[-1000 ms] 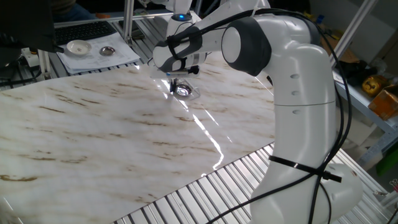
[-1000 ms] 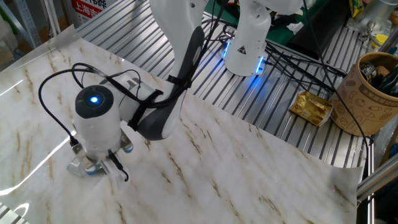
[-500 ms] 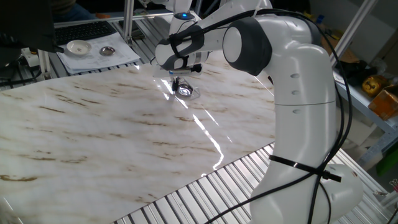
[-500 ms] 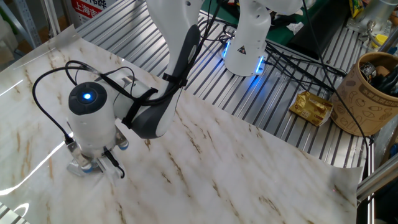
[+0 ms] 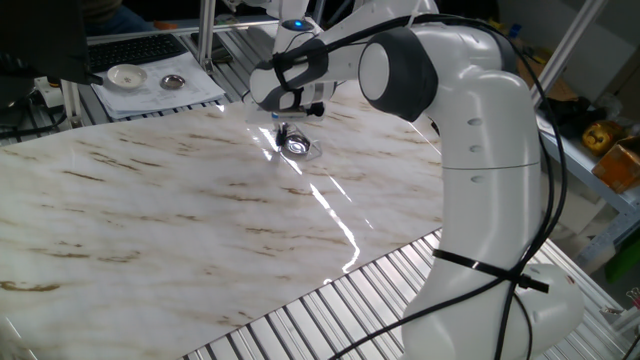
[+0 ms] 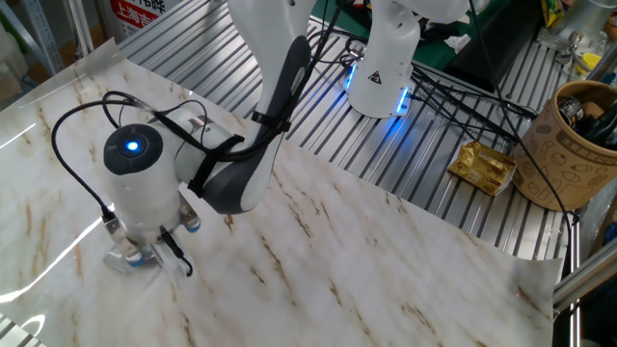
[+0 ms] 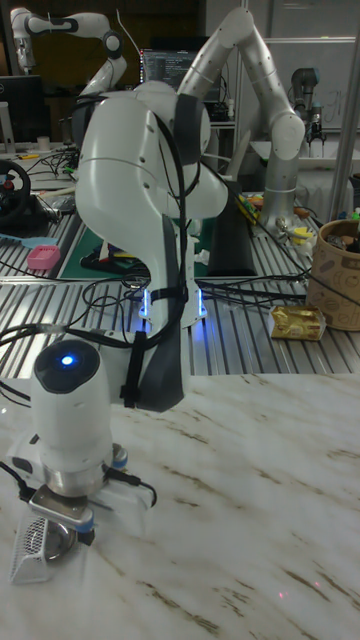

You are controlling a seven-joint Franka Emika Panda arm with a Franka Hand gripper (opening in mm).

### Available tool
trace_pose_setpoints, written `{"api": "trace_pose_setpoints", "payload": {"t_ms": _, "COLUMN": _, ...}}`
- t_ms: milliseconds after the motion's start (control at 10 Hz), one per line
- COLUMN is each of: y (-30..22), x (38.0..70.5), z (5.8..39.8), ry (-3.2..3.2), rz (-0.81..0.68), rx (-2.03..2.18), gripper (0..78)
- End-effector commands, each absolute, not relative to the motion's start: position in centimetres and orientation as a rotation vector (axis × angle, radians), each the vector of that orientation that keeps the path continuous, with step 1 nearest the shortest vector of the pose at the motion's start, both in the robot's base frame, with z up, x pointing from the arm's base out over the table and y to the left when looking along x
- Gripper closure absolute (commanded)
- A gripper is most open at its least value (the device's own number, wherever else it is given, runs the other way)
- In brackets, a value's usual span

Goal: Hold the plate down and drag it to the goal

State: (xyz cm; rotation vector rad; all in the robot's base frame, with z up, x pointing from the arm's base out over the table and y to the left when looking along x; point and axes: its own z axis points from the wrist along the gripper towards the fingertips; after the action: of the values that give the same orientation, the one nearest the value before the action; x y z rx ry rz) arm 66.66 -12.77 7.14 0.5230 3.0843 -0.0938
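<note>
plate (image 5: 295, 146) flat, rim up, on goal (image 5: 311, 152), under hand (image 5: 283, 133)

One shiny metal plate (image 5: 296, 146) lies on the marble table (image 5: 150, 230), under one gripper (image 5: 287, 132). On the far bench are two more small dishes: one white dish (image 5: 127, 76) and one silver dish (image 5: 173, 82). Beside the table stand one brown patterned cup (image 6: 578, 91) and one gold foil packet (image 6: 485, 168)
</note>
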Motion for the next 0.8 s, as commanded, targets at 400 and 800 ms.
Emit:
{"api": "trace_pose_setpoints", "payload": {"t_ms": 400, "y": -9.0, "x": 63.9, "z": 11.0, "ry": 3.115, "rz": -0.093, "rx": 0.588, "gripper": 77.6}}
{"api": "trace_pose_setpoints", "payload": {"t_ms": 800, "y": -8.6, "x": 60.5, "z": 15.3, "ry": 3.157, "rz": -0.087, "rx": 0.419, "gripper": 77.6}}
